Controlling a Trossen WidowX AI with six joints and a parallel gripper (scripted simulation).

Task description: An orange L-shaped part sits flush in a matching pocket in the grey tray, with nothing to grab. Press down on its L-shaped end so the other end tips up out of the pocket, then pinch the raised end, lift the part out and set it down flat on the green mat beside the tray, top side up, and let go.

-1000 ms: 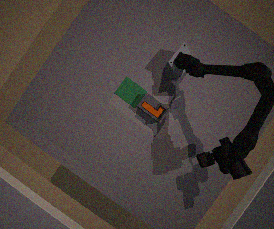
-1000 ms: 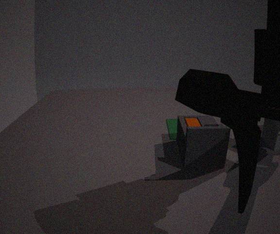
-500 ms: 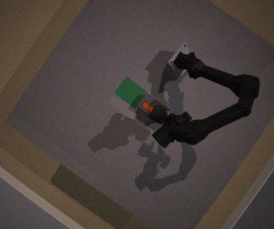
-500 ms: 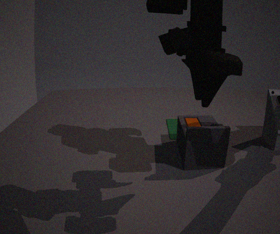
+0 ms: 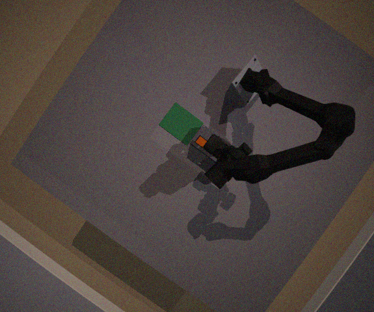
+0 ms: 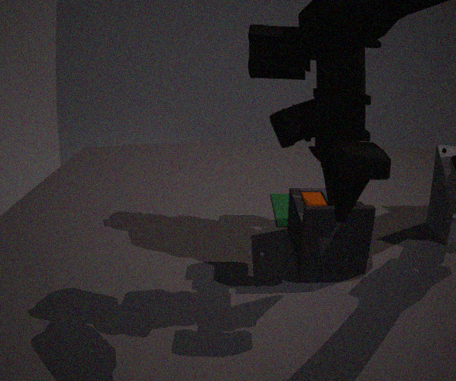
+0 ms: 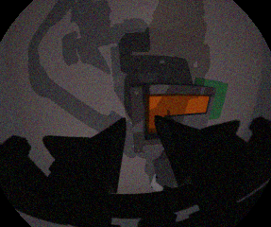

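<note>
Hovering over or touching the tray (image 5: 201, 160) (image 6: 322, 250) (image 7: 179, 90) (contact unclear), the gripper (image 5: 215, 161) (image 6: 341, 219) (image 7: 141, 120) has its jaws partly apart, empty. The part (image 5: 200, 141) (image 6: 314, 198) (image 7: 182, 104) lies in the pocket. A press off the L-shaped end could meet the rim or fail to tip it. The mat (image 5: 178, 119) (image 6: 279, 211) (image 7: 220, 101) lies lower, beyond the tray's wall; a low carry could snag.

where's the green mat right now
In the top view the green mat lies just up and left of the grey tray.
</note>
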